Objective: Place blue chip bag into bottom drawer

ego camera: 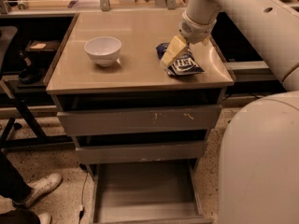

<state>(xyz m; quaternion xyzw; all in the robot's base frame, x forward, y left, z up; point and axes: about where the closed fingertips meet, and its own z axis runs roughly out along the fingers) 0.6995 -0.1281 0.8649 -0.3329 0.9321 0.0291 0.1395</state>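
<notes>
The blue chip bag (185, 63) lies crumpled on the right side of the cabinet top (135, 73), its white lettering facing up. My gripper (170, 56), with pale yellow tips, comes down from the upper right and sits open over the bag, one finger at its left edge, touching or just above it. The bottom drawer (145, 190) is pulled out at the foot of the cabinet and shows a bare grey floor with low sides. The bag's left part is hidden behind the gripper.
A white bowl (103, 49) stands on the left of the top. The scratched upper drawer (140, 120) and middle drawer (140, 151) are closed. My white arm and body (261, 162) fill the right side. A person's shoe (42, 186) is on the floor at left.
</notes>
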